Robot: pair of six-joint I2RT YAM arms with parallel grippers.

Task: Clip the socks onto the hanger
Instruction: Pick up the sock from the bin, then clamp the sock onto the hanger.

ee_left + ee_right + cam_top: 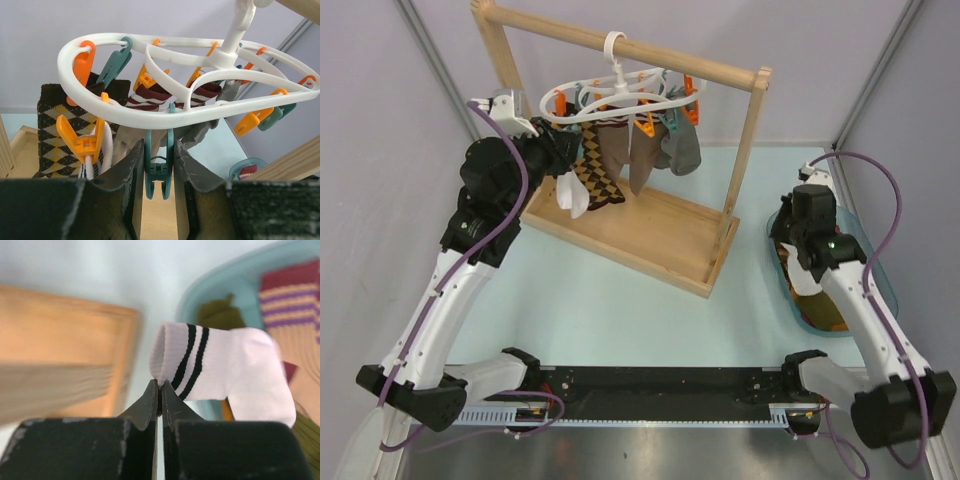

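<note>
Right now my left claw (159,150) is up at the hanger (150,117), which hangs by its hook from the top bar of the wooden rack (620,235) toward the far left corner of the desk (620,310). The claw is narrow, its two fingers pressed against either side of a teal clip (160,167) that hangs from the near rim of the white ring. Just to the left of it an orange clip (82,140) grips a white sock edge. An argyle sock (55,125) hangs further left behind it, and a dark red striped sock (150,95) sits behind the ring.

From above, the argyle sock, a tan sock (642,160) and a grey sock (682,150) dangle side by side under the hanger.

My right claw (159,390) is closed tight, pinching the cuff edge of a white sock (220,370) with two black stripes. It holds that sock over the teal basket (200,295) at the right edge of the desk. In the basket lie a red sock with purple stripes (290,295) and an olive sock (220,315).
</note>
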